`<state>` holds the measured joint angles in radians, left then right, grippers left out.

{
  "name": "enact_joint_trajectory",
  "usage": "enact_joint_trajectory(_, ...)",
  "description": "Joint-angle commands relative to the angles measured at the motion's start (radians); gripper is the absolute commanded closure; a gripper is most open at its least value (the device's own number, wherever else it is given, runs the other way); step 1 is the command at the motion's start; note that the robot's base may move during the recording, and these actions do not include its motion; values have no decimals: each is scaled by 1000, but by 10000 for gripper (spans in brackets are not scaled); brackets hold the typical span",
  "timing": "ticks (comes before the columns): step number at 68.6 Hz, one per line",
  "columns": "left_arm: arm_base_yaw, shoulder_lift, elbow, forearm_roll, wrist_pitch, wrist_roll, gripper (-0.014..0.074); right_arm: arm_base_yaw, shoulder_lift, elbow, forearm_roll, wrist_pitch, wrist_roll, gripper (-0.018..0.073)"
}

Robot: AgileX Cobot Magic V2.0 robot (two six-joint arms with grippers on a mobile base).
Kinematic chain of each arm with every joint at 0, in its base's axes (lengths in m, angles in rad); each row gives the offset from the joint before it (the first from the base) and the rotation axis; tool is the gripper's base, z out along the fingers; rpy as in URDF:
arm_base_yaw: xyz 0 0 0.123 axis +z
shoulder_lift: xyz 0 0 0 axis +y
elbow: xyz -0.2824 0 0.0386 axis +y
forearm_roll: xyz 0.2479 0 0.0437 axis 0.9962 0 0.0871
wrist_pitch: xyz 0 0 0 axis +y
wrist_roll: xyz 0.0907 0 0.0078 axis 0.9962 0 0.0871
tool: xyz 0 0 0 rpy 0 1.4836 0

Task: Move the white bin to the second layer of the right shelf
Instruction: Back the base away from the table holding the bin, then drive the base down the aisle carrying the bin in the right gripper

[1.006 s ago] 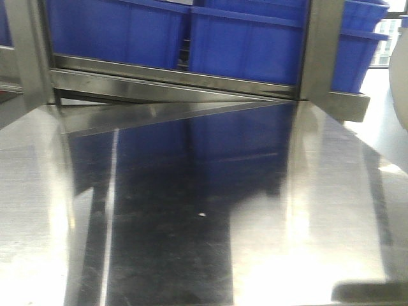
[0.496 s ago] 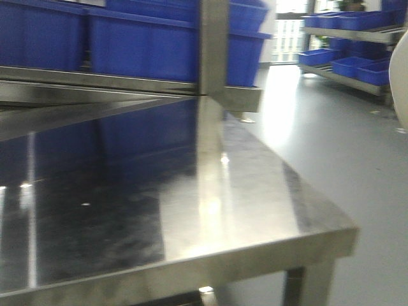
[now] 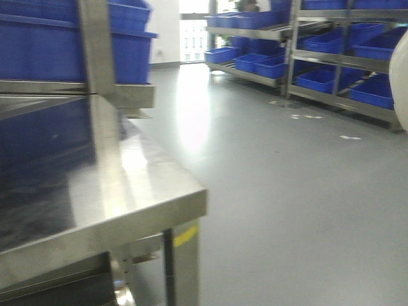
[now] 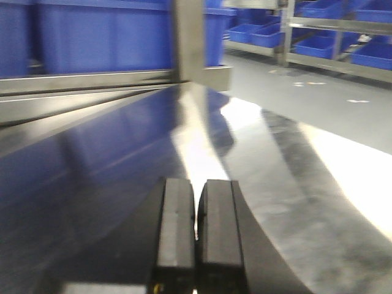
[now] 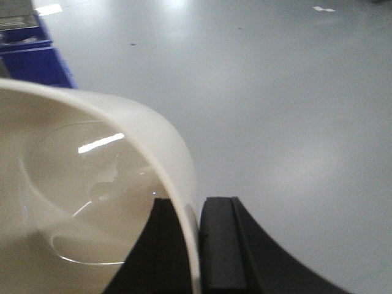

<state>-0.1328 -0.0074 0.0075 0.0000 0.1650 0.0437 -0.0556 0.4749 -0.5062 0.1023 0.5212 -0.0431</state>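
Note:
The white bin (image 5: 92, 184) fills the left of the right wrist view, its glossy cream inside facing the camera. My right gripper (image 5: 191, 205) is shut on its wall, one finger inside and one outside, and holds it above the grey floor. A sliver of the bin (image 3: 401, 83) shows at the right edge of the front view. My left gripper (image 4: 196, 184) is shut on nothing, low over the steel tabletop (image 4: 275, 153). The right shelf (image 3: 347, 57) stands far off across the floor, and its levels carry blue crates. I cannot tell which level is the second layer.
The steel table's corner (image 3: 146, 185) juts in at the left of the front view, with a steel post (image 3: 95, 64) and blue crates (image 3: 64, 44) on a rack behind it. Grey floor (image 3: 287, 191) stretches between the table and the far racks.
The front view has swung right. The table and blue crates slid to the left, and the floor and far racks came into view. The bin stays at the right edge.

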Motion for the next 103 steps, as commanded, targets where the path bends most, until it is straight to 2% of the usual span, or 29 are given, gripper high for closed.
enact_joint_trajectory(1,-3,-14,37,0,-88,-5,512,-5,1,-30,8,-97,-7,500)
enact_joint_trajectory(103,-3,-14,37,0,-88,-5,512,-5,1,-30,8,-97,-7,500)
